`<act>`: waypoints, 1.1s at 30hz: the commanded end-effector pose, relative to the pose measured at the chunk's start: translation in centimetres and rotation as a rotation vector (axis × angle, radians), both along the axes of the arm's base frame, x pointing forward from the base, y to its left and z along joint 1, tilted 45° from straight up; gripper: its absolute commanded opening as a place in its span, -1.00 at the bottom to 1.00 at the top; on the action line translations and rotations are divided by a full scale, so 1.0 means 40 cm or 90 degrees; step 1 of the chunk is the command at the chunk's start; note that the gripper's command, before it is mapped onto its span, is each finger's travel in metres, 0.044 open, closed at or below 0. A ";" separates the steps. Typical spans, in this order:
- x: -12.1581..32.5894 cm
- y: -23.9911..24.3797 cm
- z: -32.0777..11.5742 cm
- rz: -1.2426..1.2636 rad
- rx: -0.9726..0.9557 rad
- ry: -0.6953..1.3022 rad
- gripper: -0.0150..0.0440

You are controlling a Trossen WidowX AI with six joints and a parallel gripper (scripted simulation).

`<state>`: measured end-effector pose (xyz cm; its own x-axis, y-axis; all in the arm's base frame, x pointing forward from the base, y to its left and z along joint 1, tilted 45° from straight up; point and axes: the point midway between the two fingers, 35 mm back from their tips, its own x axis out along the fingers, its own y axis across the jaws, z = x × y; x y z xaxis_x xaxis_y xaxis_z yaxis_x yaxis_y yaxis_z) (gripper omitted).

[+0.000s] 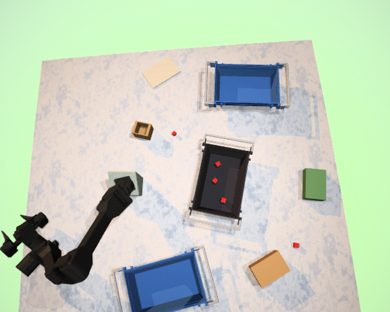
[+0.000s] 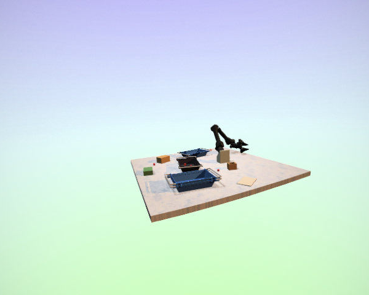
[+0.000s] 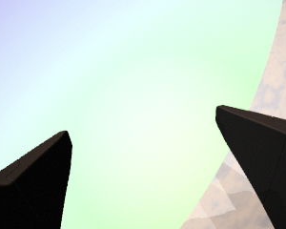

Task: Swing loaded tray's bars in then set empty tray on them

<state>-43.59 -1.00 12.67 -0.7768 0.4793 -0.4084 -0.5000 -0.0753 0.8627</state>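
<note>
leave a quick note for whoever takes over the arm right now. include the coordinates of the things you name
Gripper (image 1: 12, 225) (image 2: 248, 147) (image 3: 143, 126): open, nothing held, out past the table's edge.
Loaded black plastic tray (image 1: 195, 188) (image 2: 190, 168): mid-table, three small red blocks inside, both bars swung outward.
Empty trays: two blue plastic ones, at opposite sides of the black tray; neither stacked.
Done: nothing visible.
Left: swing both bars in, set an empty tray level on them, release.

Top view, loaded tray (image 1: 244, 184) (image 2: 190, 169) mid-table, three little blocks (image 1: 215, 180) (image 2: 184, 164) in it, one empty tray (image 1: 247, 70) (image 2: 195, 184) around 12 o'clock, another tray (image 1: 168, 282) (image 2: 195, 153) at 7, thick slab (image 1: 314, 184) (image 2: 147, 171) at 3
</note>
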 end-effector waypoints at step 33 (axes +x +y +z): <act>0.058 -0.318 0.246 0.303 0.139 0.010 -0.21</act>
